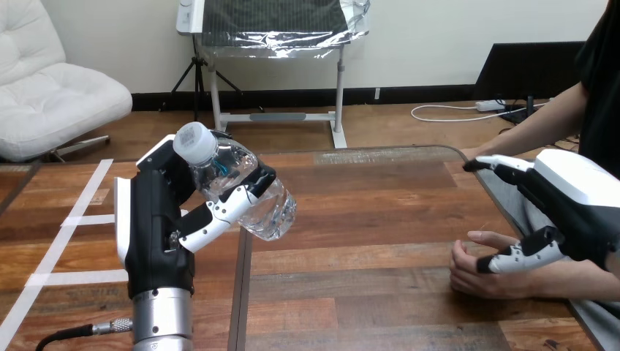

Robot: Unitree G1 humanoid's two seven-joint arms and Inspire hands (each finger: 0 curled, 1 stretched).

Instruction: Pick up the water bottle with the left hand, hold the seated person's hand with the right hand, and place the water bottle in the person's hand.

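A clear plastic water bottle [252, 201] with a white cap is held tilted in the air above the table's left part, cap up and to the left. My left hand [155, 223] is shut on it, with fingers and thumb curled round its body. At the right, the person's hand [475, 276] rests on the table edge, loosely curled. My right hand [577, 191] hovers just over the person's wrist. Its fingers [497, 164] point straight left and its thumb lies along the back of the person's hand, touching it. I see no curl round the wrist.
The wooden table [365, 227] stretches between my two hands, with a dark seam running front to back. White tape strips [80, 219] mark its left part. The person's other forearm [534, 121] reaches in from the upper right, behind my right hand.
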